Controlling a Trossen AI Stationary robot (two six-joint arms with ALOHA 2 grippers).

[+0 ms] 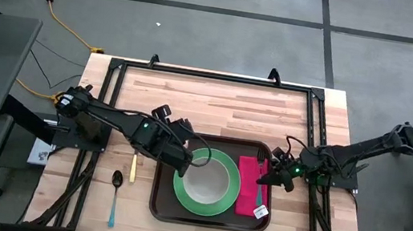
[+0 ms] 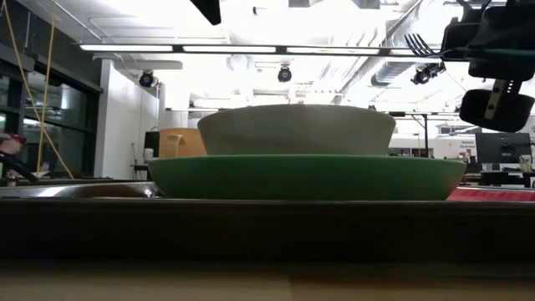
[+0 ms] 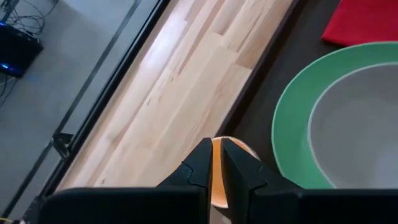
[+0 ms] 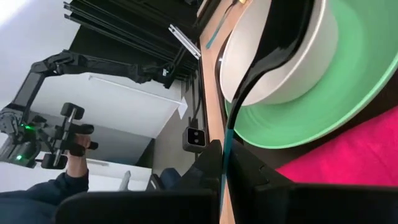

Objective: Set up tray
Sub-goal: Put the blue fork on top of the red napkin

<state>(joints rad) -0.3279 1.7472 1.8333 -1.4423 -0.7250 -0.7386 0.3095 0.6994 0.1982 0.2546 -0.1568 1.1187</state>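
Dark-brown rectangular plastic tray [image 1: 163, 207] with rounded corners and a raised rim lies on the pale wooden counter [image 1: 217, 101], toward its near edge and about midway between the two arms. Inside it sits a round green plate [image 1: 225, 200] carrying a pale grey bowl [image 1: 205, 182], and beside the plate, on the tray's right part, lies a red-pink rectangular napkin [image 1: 247, 188]. In the low view the bowl [image 2: 297, 127] rests centred on the green plate [image 2: 305, 177].

The left gripper [image 1: 182, 154] hovers at the tray's far left corner, just beside the plate's rim. Its fingers [image 3: 200, 163] are nearly together, with an orange [image 3: 217, 180] cup below them.

The right gripper [image 1: 269, 177] hangs over the napkin at the tray's right side, fingers clamped tight on the thin teal handle of a dark fork [image 4: 261, 62], whose tines show in the low view [image 2: 420, 43].

On the bare counter left of the tray lie a dark spoon with a teal handle [image 1: 115, 196] and a slim yellow-handled utensil [image 1: 134, 165].
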